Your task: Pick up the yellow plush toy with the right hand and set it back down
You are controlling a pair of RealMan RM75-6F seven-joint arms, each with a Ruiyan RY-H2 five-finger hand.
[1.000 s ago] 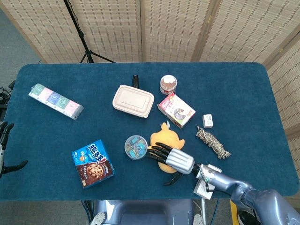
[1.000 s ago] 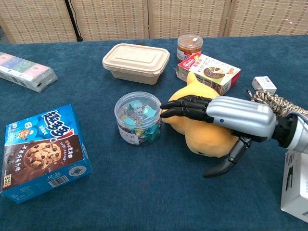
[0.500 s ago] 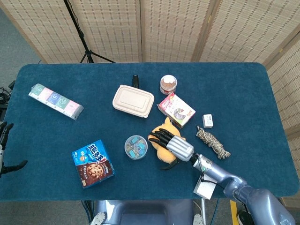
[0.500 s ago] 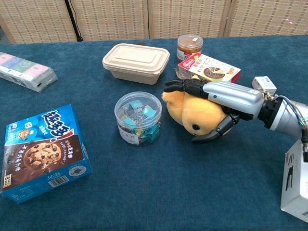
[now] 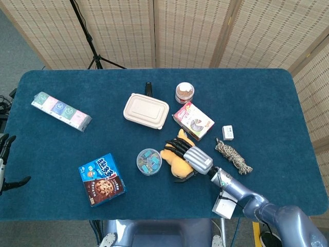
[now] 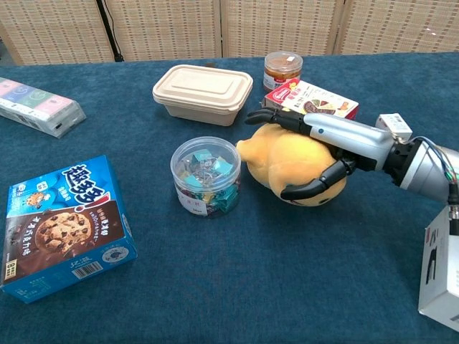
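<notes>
The yellow plush toy (image 5: 174,158) (image 6: 280,159) is at the blue table (image 5: 267,103), just right of a clear tub of clips (image 5: 149,161) (image 6: 206,174). My right hand (image 5: 193,157) (image 6: 337,137) rests open over the toy from the right: its fingers (image 6: 276,118) wrap over the far side and the thumb (image 6: 308,189) hooks under the near side. I cannot tell whether the toy's underside touches the cloth. My left hand (image 5: 5,162) shows only at the far left edge of the head view, fingers apart, holding nothing.
Behind the toy stand a pink-and-white box (image 5: 193,120), a jar (image 5: 184,93) and a beige lunch box (image 5: 146,110). A coil of rope (image 5: 233,155) and a small white box (image 5: 227,133) lie to its right. A blue cookie box (image 5: 102,179) sits front left.
My right hand has slid further over the plush toy. The toy has rolled and shifted a little away from me, towards the pink-and-white box.
</notes>
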